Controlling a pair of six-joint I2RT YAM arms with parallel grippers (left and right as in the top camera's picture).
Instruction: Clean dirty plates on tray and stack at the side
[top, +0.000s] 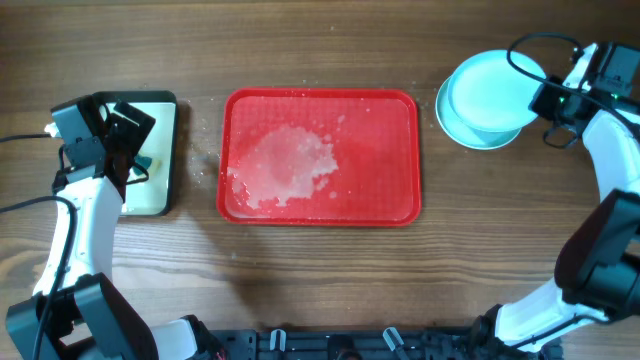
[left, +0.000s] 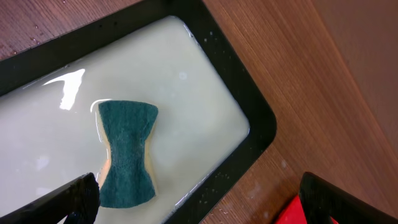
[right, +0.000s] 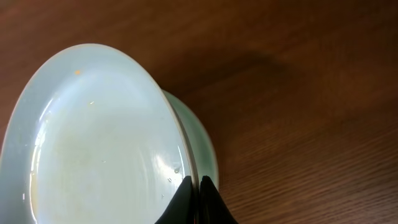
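Note:
The red tray lies mid-table with no plates on it, only a wet soapy patch. My right gripper is shut on the rim of a pale plate, held tilted over a pale turquoise plate on the table at the far right. In the right wrist view the fingers pinch that plate's rim, with the turquoise plate beneath. A third plate cannot be told apart. My left gripper is open and empty above the pan; its fingers also show in the left wrist view.
A dark-rimmed cream pan stands at the left. The left wrist view shows its rim, milky liquid and a green sponge. A corner of the red tray shows by the right finger. Droplets lie between pan and tray.

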